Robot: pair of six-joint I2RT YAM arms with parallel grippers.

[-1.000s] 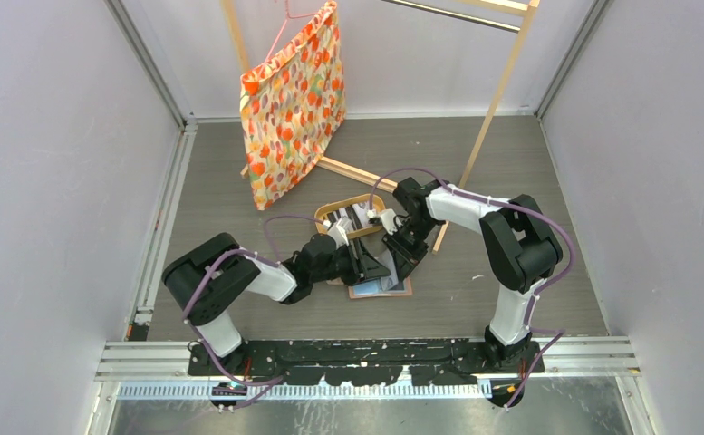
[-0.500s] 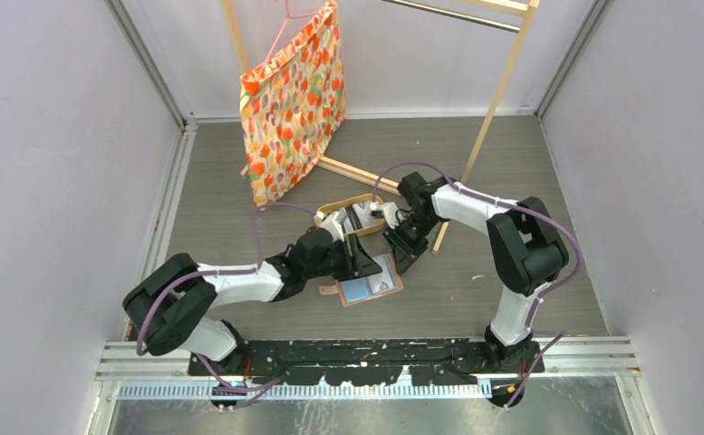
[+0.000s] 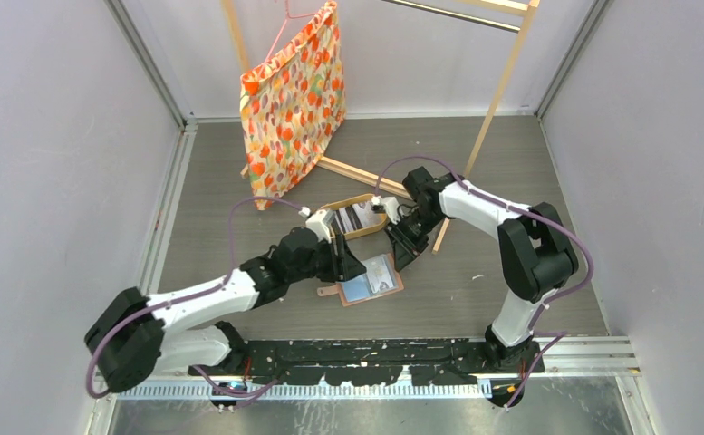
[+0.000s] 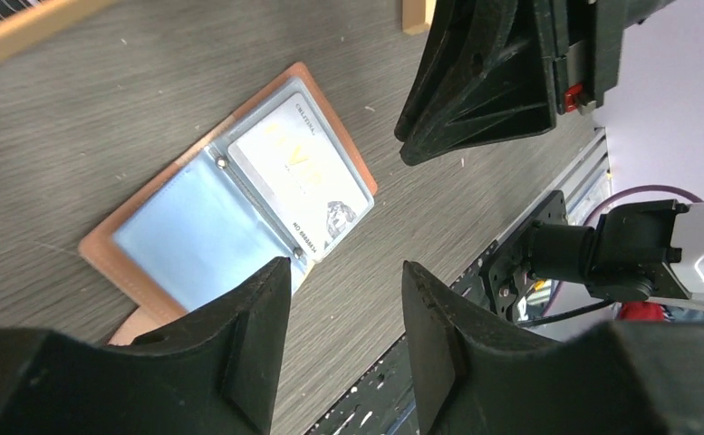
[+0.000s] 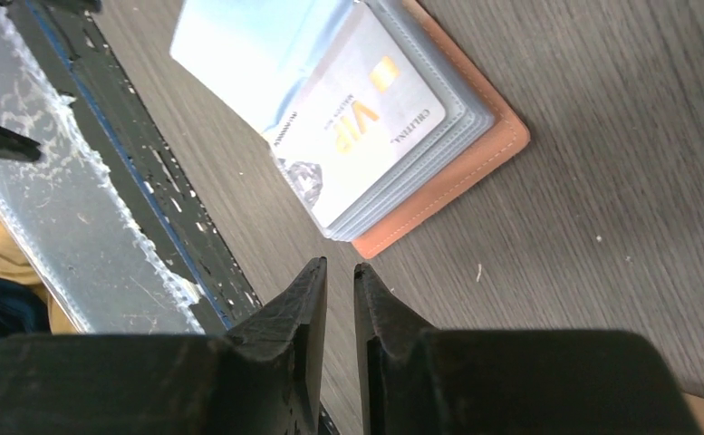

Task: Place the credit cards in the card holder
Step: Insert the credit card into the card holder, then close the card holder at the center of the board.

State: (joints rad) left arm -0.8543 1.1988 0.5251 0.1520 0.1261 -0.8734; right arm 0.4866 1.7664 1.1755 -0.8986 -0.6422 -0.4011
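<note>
At mid-table, my left pincer (image 3: pixel 348 265) hangs half-wide and empty at 10 o'clock of the card holder (image 3: pixel 371 283). It lies open and flat, with 1 white credit card (image 4: pixel 298 181) in a clear sleeve. At its 1 o'clock my right pincer (image 3: pixel 404 251) is narrowed to a slit, gripping nothing.

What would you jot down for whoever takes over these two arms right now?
Left gripper: fingers apart, empty, hovering over the edge of the card holder.
Right gripper: fingers almost together with a slit between them, empty, hovering beside the holder.
Card holder: lying open, just in front of the wooden tray.
Done: one white card sits in a clear sleeve.
Left: the credit cards in the tray need picking up and sliding in.
</note>
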